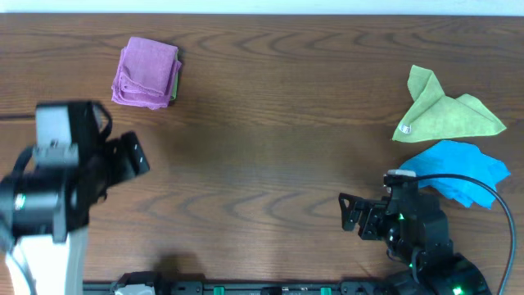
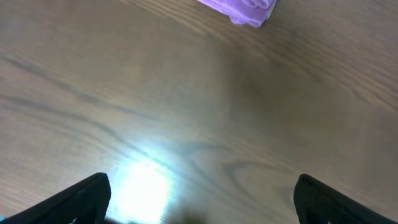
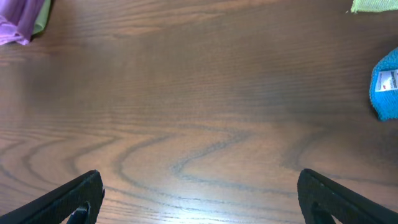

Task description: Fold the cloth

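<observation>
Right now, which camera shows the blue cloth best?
The overhead view: the blue cloth lies crumpled there, almost whole. The right wrist view catches only one edge with a white tag; the left wrist view misses it.

Overhead top-down; both wrist views well above tabletop (image 1: 270,164), toward purple cloth (image 1: 147,72).

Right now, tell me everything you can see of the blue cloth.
The blue cloth is bright, soft-looking fabric, crumpled and unfolded, lying on the table at its right side, close beside the green cloth. A white label shows at its edge in the right wrist view. A black cable crosses over it.
</observation>
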### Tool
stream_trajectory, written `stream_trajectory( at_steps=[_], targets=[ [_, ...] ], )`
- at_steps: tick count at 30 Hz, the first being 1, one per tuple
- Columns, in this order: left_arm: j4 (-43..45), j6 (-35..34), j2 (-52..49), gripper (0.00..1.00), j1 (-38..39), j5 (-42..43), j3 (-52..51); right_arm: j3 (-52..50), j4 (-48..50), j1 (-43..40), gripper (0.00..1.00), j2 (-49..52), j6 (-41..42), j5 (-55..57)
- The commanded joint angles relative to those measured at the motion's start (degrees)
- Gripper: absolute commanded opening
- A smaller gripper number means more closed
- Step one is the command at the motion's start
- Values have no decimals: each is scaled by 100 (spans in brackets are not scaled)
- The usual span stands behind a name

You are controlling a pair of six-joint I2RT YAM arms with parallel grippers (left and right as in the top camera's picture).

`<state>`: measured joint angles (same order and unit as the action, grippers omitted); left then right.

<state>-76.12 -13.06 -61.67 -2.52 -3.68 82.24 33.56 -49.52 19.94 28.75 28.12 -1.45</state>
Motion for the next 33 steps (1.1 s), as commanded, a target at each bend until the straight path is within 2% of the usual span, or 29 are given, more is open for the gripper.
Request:
stream_trajectory(
  at_steps=[1,8,15,24,33],
  targets=[
    [-264,116,605,95,-13,-144,52,-26,-7,-48,99,-31,76,59],
    [-678,133,1899,95,-13,-234,31,-26,-7,-48,99,-31,76,59],
    [-584,153,2551,95,-13,-269,-437,-26,-7,-48,99,-31,76,59],
    [1075,157,3674,95,-7,-96,-2533,-26,-7,-48,99,-31,74,59],
    [2227,706,4850,95,-9,-76,-4273,-26,-7,-48,99,-31,76,59]
  ],
)
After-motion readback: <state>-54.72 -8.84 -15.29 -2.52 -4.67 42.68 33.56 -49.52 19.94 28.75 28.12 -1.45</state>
